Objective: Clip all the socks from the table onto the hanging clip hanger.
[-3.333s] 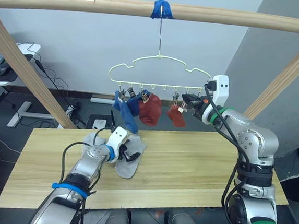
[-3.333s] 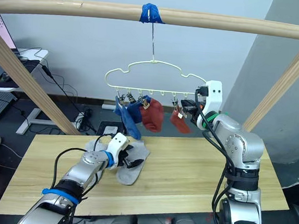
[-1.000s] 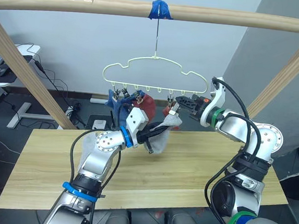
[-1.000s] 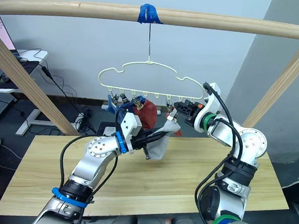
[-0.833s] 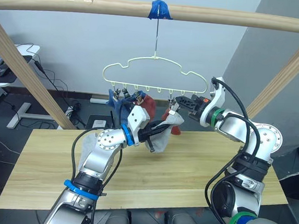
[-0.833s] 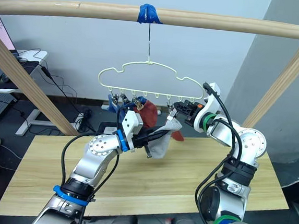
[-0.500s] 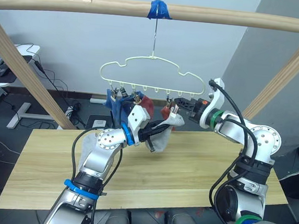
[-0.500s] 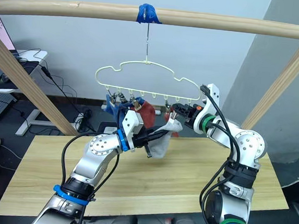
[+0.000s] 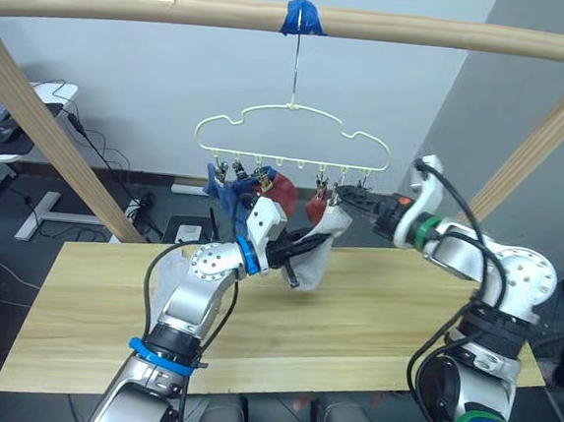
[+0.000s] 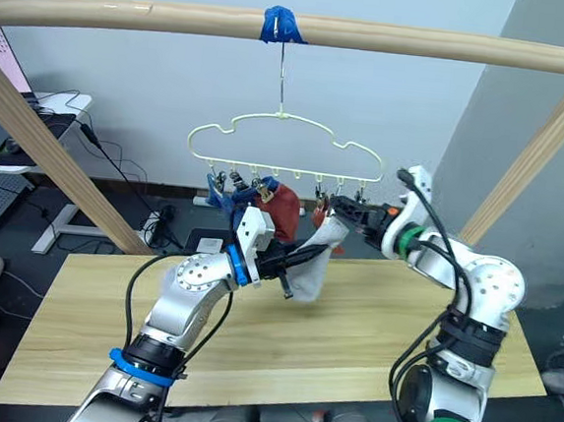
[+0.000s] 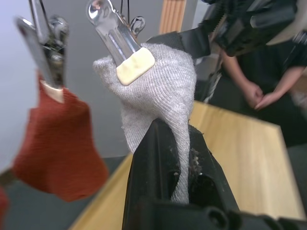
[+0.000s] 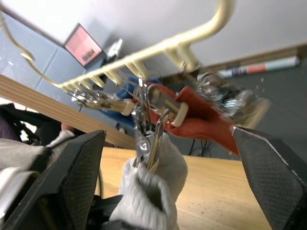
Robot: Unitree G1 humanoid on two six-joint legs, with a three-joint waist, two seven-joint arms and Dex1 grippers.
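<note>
Head views: thin pale-yellow clip hanger (image 9: 291,133) of cloud outline, hung by a long hook from a round wooden pole (image 9: 132,5) wrapped with blue tape (image 9: 305,17). Clipped along its row: blue socks (image 9: 227,188) at the left end, then two rust red socks (image 9: 282,188), soft and bunched. Raised beneath the next clip, a light grey sock (image 9: 314,251) of fine knit, pinched in the left gripper (image 9: 296,257), top edge at the clip. Beside that clip, the right gripper (image 9: 354,197), black fingers spread wide. Below, long table (image 9: 372,308) of light planks with visible grain; second grey sock (image 9: 161,275) flat on it near the left forearm.

Left wrist view: two black fingers (image 11: 154,158) clenched on the ribbed grey knit, which rises to a rounded peak bitten by a shiny metal clip (image 11: 119,45) with a cream pad. Neighbouring clip holding a red sock, hanging loose. A person's clasped hands (image 11: 259,93) blurred behind.

Right wrist view: broad textured black fingers (image 12: 72,175) set far apart, released, either side of the metal clip on the grey sock's top; red fabric just behind, yellow wire above.
</note>
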